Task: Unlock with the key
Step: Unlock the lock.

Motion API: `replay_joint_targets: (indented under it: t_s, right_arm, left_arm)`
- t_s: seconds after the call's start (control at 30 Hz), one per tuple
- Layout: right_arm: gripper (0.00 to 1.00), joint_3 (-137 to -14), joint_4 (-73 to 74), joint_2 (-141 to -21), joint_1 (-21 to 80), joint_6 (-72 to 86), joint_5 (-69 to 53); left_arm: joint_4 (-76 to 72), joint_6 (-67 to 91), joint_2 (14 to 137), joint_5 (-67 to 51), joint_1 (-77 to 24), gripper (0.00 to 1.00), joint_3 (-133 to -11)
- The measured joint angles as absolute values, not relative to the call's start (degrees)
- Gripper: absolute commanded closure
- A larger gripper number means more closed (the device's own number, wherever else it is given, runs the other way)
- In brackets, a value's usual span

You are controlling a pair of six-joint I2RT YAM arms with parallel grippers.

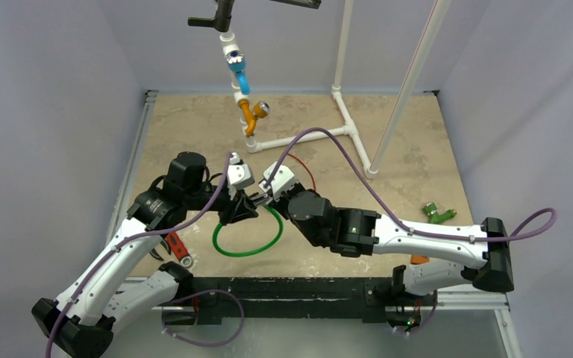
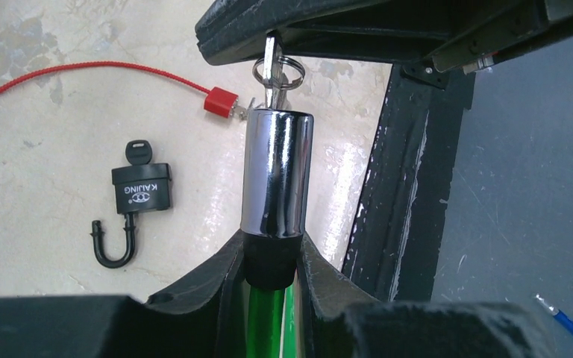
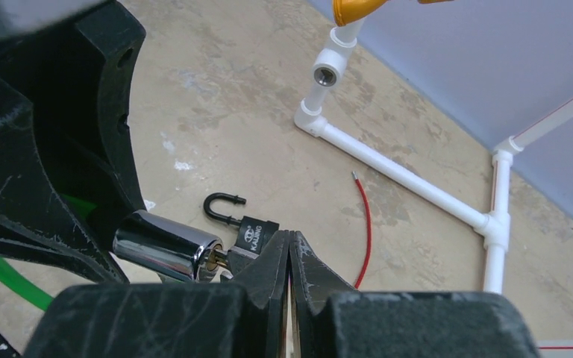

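A chrome lock cylinder (image 2: 277,171) on a green cable (image 1: 248,250) is held tilted above the table. My left gripper (image 2: 270,250) is shut on the cylinder's black lower end. A silver key (image 2: 271,67) with a ring sits in the cylinder's top end. My right gripper (image 3: 289,242) is shut, its fingers (image 2: 298,30) pinching the key's head. In the right wrist view the key (image 3: 222,261) enters the cylinder (image 3: 166,245) just left of my closed jaws. From above, both grippers meet at mid-table, the left (image 1: 242,207) and the right (image 1: 262,197).
A black padlock (image 2: 142,186) with its own key lies open on the table beside a red cable lock (image 2: 220,101). A white pipe frame (image 1: 343,130) stands at the back, carrying an orange tap (image 1: 248,112) and a blue one (image 1: 237,71). A green tap (image 1: 436,215) lies at right.
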State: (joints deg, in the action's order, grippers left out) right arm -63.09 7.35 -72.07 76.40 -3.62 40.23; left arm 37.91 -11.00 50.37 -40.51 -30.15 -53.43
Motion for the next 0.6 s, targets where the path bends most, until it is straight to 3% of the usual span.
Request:
replay_joint_targets:
  t_s: [0.4, 0.57, 0.6]
  right_arm:
    - [0.98, -64.5, 5.7, -76.1, 79.2, -3.0, 46.9]
    - [0.59, -64.6, 8.6, -74.1, 79.2, -1.3, 45.3]
    - [0.56, -64.6, 9.4, -73.1, 79.1, -1.1, 44.6]
  left_arm:
    - [40.8, -9.5, 49.7, -40.0, -30.1, 1.00, -53.4]
    - [42.3, -11.8, 49.5, -40.8, -30.1, 1.00, -53.6]
    - [42.5, -12.9, 49.4, -41.1, -30.1, 1.00, -53.8]
